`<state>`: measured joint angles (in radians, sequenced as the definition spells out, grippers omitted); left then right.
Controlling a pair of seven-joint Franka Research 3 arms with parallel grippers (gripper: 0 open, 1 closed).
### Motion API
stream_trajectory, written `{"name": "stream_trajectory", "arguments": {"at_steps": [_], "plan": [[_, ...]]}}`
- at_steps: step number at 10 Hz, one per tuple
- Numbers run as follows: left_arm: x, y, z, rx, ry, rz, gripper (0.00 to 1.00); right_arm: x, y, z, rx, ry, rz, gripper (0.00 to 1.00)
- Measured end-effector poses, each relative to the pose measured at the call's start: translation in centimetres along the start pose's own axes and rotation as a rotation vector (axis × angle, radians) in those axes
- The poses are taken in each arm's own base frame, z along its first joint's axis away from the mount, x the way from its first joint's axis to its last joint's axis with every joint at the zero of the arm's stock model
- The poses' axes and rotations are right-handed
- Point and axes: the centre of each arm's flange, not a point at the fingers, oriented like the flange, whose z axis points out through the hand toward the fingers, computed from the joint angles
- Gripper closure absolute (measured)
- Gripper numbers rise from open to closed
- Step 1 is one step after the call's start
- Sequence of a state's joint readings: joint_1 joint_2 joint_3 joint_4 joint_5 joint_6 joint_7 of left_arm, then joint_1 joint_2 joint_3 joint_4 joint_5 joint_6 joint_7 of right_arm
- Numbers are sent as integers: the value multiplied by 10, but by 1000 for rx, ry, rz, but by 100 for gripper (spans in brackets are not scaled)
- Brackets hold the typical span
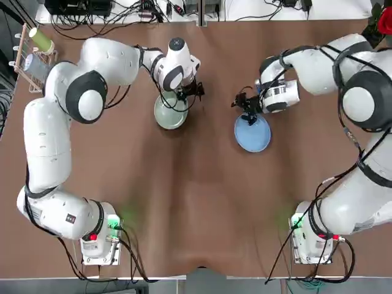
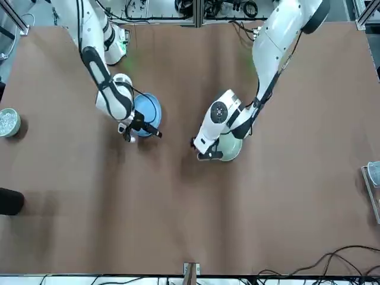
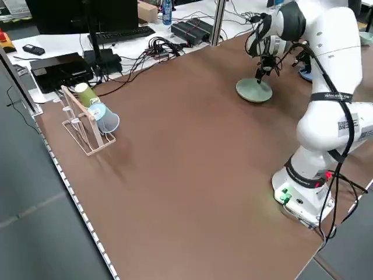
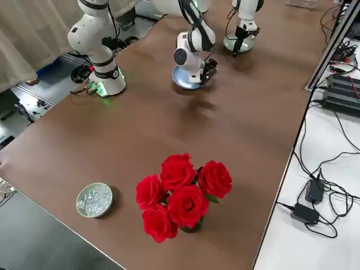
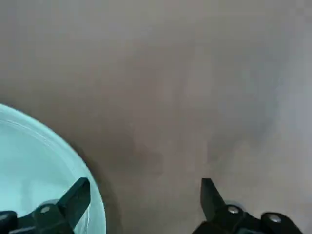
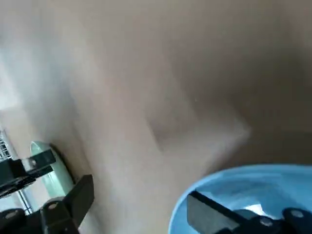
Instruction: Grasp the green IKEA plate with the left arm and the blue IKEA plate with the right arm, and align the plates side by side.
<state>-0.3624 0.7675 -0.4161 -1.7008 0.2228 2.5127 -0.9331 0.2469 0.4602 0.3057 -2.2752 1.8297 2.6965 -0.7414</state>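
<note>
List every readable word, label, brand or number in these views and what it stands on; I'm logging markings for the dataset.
None can be read.
Left arm: a line of print on a black band and a square code label below it, both too small to read.
Green IKEA plate and blue IKEA plate: no markings visible.

On my brown table (image 1: 196, 202) I see the green IKEA plate (image 1: 166, 116), the blue IKEA plate (image 1: 254, 136), a cup rack (image 3: 87, 119), roses (image 4: 180, 191) and a small bowl (image 4: 94, 199).

- From high above, we look straight down on the table (image 1: 196, 202).
- From across it, we face the arms.
- Two side cameras look down slantwise from opposite sides.
- Two wrist cameras sit very close.
- All show the same brown tabletop.
</note>
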Motion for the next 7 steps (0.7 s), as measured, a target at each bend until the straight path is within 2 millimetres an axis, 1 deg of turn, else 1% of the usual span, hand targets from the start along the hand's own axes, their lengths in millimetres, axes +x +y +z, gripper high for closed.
{"name": "stream_trajectory", "arguments": {"at_steps": [1, 3, 6, 7], "plan": [[-5, 11, 4, -7, -2, -9, 0, -4, -7, 7, -1, 0, -8, 8], [-17, 25, 13, -10, -11, -10, 0, -4, -10, 11, 4, 2, -5, 8], [-19, 28, 14, -11, -13, -22, 0, -2, -13, 14, 12, 3, -1, 8], [-25, 32, 15, -4, -19, -27, 0, -1, -14, 15, 13, 4, 0, 8]]}}
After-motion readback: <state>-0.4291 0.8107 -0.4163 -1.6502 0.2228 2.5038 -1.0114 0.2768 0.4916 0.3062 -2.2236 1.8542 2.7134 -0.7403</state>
